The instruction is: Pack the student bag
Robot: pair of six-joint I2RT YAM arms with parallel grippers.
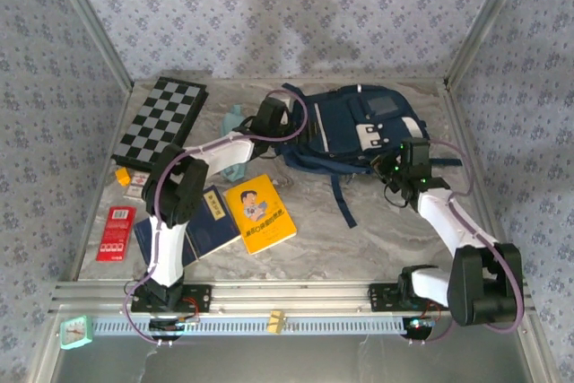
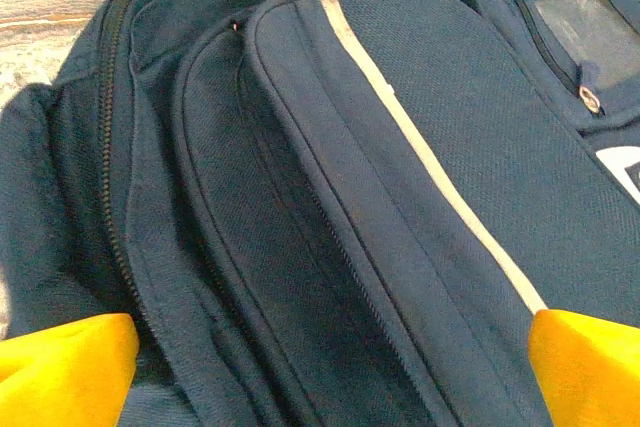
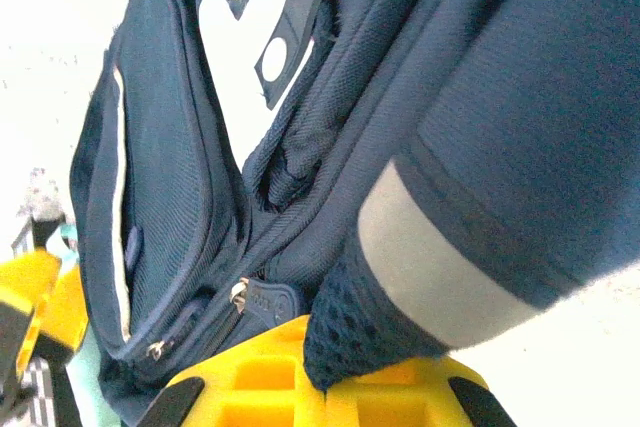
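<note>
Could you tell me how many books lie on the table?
2: a yellow book near the middle, and a blue book just left of it, partly under the left arm; another may be hidden.

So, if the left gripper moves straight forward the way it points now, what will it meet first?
Most likely the student bag: the open left gripper points at its front pocket, near the white stripe. Nothing lies between, though depth is hard to judge.

Navy student bag (image 1: 359, 127) with white stripe and patch, black-and-white checkered board (image 1: 161, 121), yellow book (image 1: 259, 213), dark blue book (image 1: 215, 223), red packet (image 1: 117, 232), grey marbled bench (image 1: 377, 239)
</note>
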